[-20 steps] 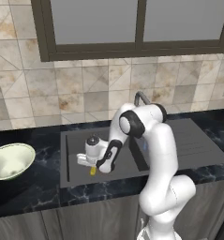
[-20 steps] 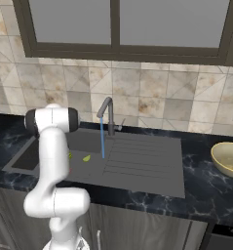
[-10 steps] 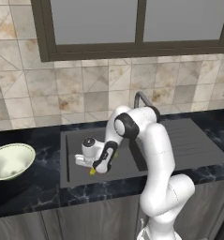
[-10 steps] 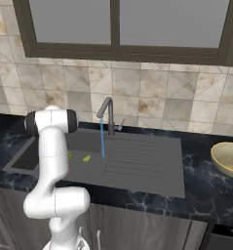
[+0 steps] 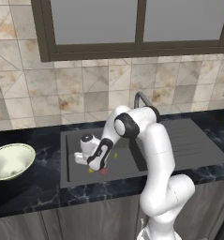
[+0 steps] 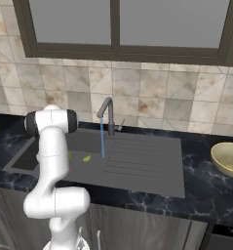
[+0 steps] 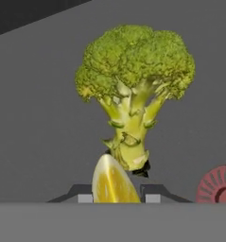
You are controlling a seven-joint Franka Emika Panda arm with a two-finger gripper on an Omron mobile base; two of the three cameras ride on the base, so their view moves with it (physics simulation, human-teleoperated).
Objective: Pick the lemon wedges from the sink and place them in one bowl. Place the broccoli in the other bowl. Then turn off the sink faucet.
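Lower than a second ago, the gripper point(image 5: 93, 169) now sits down in the sink point(image 5: 76, 176), and its jaws are still apart around a lemon wedge point(image 7: 113, 182) — in the hand view the wedge stands between the two light-grey tips, which are not pinching its sides. Just beyond that wedge lies the broccoli point(image 7: 134, 90), stem toward the wedge, and beside the wedge on the sink floor is the red spot point(image 7: 218, 185). A second yellow-green wedge point(image 6: 87, 158) lies on the sink floor near the blue stream from the sink faucet point(image 6: 106, 109).

By my judgement the wedge is light, wet and slippery, soft in the flesh and firmer at the rind; a grip across its flat faces, low and centred, should keep it from squirting out, with modest squeeze.

Left of the sink, the cream-white bowl point(image 5: 10, 160) rests on the dark marbled counter point(image 5: 38, 190); right of the sink, well apart, the other bowl point(image 6: 227, 158) sits. Behind the sink rise beige tiles point(image 5: 85, 93) and a dark-framed window point(image 5: 132, 23).
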